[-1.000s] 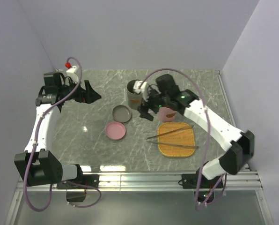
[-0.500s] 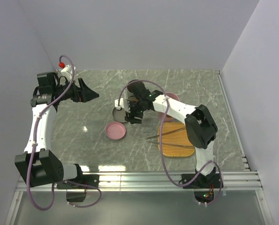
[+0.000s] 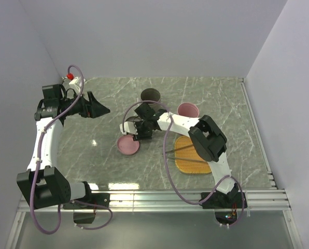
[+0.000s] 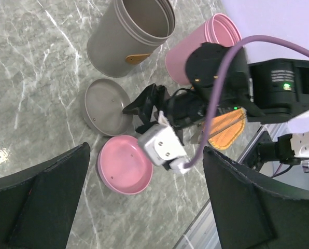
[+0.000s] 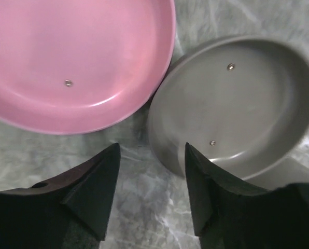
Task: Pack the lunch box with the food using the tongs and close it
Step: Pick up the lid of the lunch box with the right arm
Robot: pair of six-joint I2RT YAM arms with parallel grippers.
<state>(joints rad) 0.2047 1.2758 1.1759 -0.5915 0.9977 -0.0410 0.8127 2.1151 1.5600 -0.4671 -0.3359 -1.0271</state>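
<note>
The left arm is seen raised along the left side of the top view, bent at the elbow. The left gripper (image 3: 100, 106) is pointed to the right, towards the middle of the table (image 3: 92, 155). Its jaws are spread wide and nothing is held between them; in the left wrist view the two dark fingers (image 4: 40, 202) are seen at the lower corners, well apart.

The right arm is folded back from its base at the lower right. Its forearm is stretched leftward across the centre of the top view. The right gripper (image 5: 150, 155) is turned down over the table near the grey lid (image 5: 242, 104). Its jaws stand partly apart and nothing is clasped. The near rim of the grey lid is seen in line with the gap, but whether it is touched cannot be told.

The pink lid (image 5: 76, 57) lies just beside the grey lid, both with the hollow side up. The grey container (image 3: 151, 95) and the pink container (image 3: 187, 109) stand upright and uncovered in the upper middle of the top view. The tongs (image 3: 176, 150) lie across the orange woven tray (image 3: 193, 162), right of centre, partly hidden under the right forearm.

From above, the grey lid is mostly covered by the right gripper. It is shown whole in the left wrist view, and its small rivets most clearly in the right wrist view. The tongs and tray are left out of the right wrist view.
</note>
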